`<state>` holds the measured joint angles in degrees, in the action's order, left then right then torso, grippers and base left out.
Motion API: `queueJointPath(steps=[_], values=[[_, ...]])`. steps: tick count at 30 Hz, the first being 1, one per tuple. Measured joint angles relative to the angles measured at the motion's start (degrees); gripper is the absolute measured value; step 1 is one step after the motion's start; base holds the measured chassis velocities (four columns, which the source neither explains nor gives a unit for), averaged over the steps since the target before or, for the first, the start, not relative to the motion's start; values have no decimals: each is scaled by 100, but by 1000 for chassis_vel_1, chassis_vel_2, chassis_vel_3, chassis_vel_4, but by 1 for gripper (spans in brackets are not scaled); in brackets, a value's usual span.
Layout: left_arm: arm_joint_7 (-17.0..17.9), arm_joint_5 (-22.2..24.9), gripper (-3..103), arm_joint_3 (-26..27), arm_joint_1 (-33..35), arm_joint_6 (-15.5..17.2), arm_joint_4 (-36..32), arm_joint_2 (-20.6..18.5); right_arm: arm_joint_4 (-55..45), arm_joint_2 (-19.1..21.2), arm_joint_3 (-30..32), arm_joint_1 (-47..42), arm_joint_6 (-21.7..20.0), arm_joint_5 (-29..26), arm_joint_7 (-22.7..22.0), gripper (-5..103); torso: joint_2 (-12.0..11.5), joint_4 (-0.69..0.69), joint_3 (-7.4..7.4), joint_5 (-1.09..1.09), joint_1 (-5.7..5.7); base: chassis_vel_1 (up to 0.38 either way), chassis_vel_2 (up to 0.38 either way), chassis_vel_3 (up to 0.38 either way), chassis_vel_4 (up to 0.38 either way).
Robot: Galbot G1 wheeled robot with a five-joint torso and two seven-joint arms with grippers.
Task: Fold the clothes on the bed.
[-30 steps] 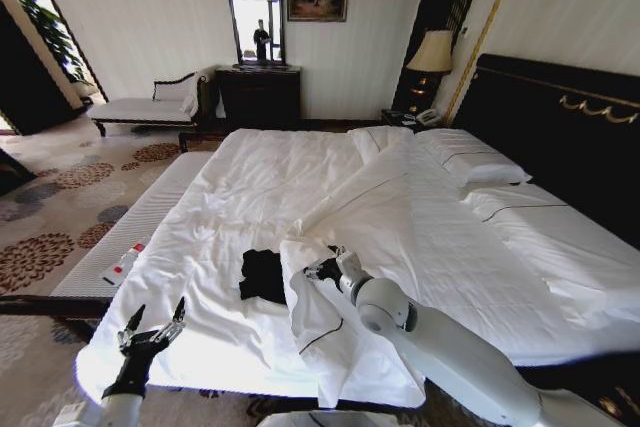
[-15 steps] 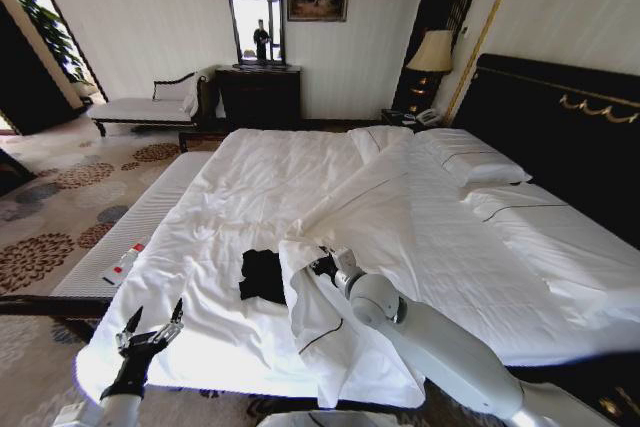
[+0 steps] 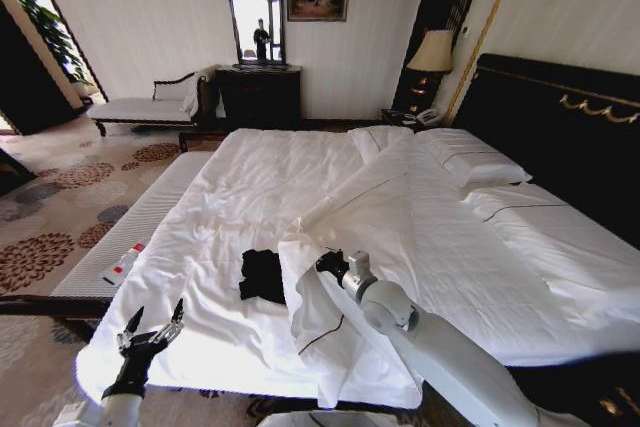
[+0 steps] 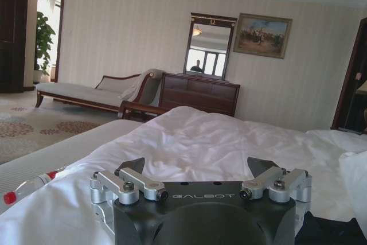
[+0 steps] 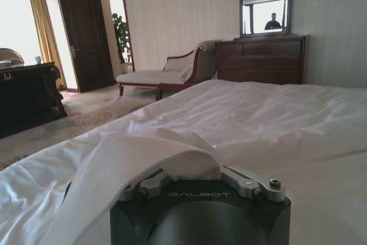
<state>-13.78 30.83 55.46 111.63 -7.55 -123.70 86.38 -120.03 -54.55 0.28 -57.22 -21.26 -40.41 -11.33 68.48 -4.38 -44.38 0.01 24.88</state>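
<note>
draping over the right end effector (image 3: 325, 263), a duvet fold (image 3: 310, 297) is held in its grip beside the clothes (image 3: 262, 274).

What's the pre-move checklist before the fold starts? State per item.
1. T-shirt visible and located: ok. It lies bunched on the bed, near the foot.
2. T-shirt spread flat for folding: not ok, it is crumpled in a heap.
3. Duvet corner clear of the shirt: not ok. The flipped corner lies over its right side.
4. Right gripper free: not ok. White duvet fabric is draped over it in the right wrist view; the fingers pinch it.
5. Left gripper ready: ok. Open, empty, low at the bed's foot corner, apart from the shirt.
</note>
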Motion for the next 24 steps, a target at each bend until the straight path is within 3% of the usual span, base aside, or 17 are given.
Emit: queueJointPath(steps=[3, 9, 10, 12, 14, 16, 22, 24], values=[[3, 19, 100, 4, 2, -6, -16, -10, -403, 62, 889, -741, 382, -113, 166, 1, 0, 1, 0, 1, -1, 0, 0, 0, 0], [3, 21, 100, -17, 5, -9, -85, -15, -890, -224, 2068, -1589, 447, -648, -89, 1, 0, 0, 0, -1, -1, 0, 0, 0, 0], [3, 21, 100, -17, 5, -9, -85, -15, -890, -224, 2068, -1589, 447, -648, -89, 1, 0, 0, 0, -1, -1, 0, 0, 0, 0], [7, 36, 100, -16, 18, -9, -128, -29, -1058, -529, 2800, -1809, 430, -1112, -326, 1, 0, 2, 0, 0, -1, 0, 0, 0, 0], [7, 43, 100, -15, 23, -9, -141, -31, -1080, -606, 3008, -1856, 427, -1232, -387, 1, 0, 2, 0, -1, -1, 0, 0, 0, 0], [9, 67, 100, -6, 50, -9, -186, -43, -1091, -734, 3615, -1973, 423, -1565, -567, 1, 0, 2, 0, 0, 0, 0, 0, 0, 0], [16, 127, 100, 16, 72, -13, -251, -88, -903, -703, 5111, -2227, 535, -2139, -861, 1, 0, 0, 0, 0, -1, 0, 0, 0, 0], [18, 131, 100, 16, 70, -14, -251, -94, -880, -712, 5235, -2256, 577, -2150, -871, 1, 0, 0, 0, 0, -1, 0, 0, 0, 0]])
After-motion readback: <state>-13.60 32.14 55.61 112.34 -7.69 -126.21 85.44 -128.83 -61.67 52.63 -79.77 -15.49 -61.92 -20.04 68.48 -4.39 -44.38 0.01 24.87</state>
